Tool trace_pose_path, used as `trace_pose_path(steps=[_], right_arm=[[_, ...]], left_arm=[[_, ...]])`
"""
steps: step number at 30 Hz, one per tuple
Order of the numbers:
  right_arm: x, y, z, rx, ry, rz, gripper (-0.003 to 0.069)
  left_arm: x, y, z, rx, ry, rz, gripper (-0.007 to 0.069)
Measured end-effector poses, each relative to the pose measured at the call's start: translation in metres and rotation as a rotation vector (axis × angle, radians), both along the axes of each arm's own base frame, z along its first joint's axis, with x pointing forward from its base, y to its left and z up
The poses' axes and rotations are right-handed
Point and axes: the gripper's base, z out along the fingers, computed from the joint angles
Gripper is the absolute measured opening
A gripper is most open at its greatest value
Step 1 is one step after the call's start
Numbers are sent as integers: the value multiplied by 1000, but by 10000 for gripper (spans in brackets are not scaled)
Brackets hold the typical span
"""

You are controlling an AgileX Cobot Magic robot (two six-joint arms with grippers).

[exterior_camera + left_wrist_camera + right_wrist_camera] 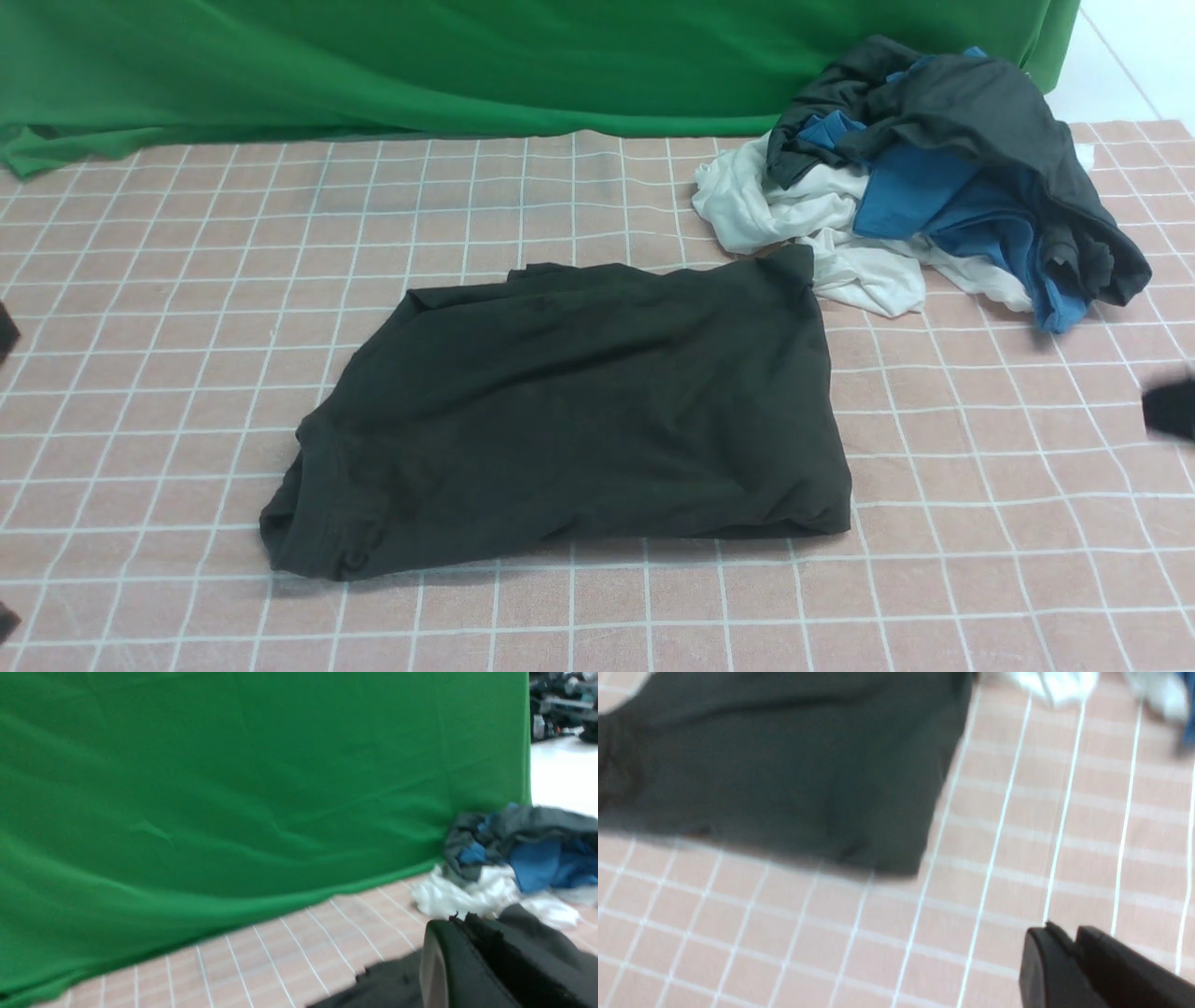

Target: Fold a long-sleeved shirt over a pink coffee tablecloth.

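While both arms' fingers (1073,938) sit together, the long-sleeved shirt (579,411) lies folded, long axis left-right.

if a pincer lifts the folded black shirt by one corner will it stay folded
Probably not. The shirt looks like soft, thin cotton, with wrinkles and a rumpled near-left edge, so it would likely droop and its layers fall open. It looks light. Pushed, it would likely bunch rather than slide on the tablecloth.
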Motion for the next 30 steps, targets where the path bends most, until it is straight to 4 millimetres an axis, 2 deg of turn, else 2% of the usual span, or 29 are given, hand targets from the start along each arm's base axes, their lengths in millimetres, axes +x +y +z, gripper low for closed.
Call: trace_pose_path(steps=[2, 3, 6, 11, 17, 30], right_arm=[[-10, -3, -12, 2, 16, -8, 97], [-10, -3, -12, 1, 16, -8, 97], [-28, -7, -19, 9, -21, -9, 97], [-47, -12, -17, 26, -109, -4, 38], [-66, -17, -10, 67, -231, -15, 34], [-68, -20, -7, 50, -271, -24, 55]], left_arm=[[-1, -1, -4, 10, 47, -17, 18], [-1, -2, -5, 11, 52, -19, 18], [-2, -3, -11, 31, 120, -42, 18], [-2, -4, -12, 35, 131, -46, 18], [-2, -4, -12, 36, 130, -46, 18], [-2, -4, -12, 37, 127, -45, 18]])
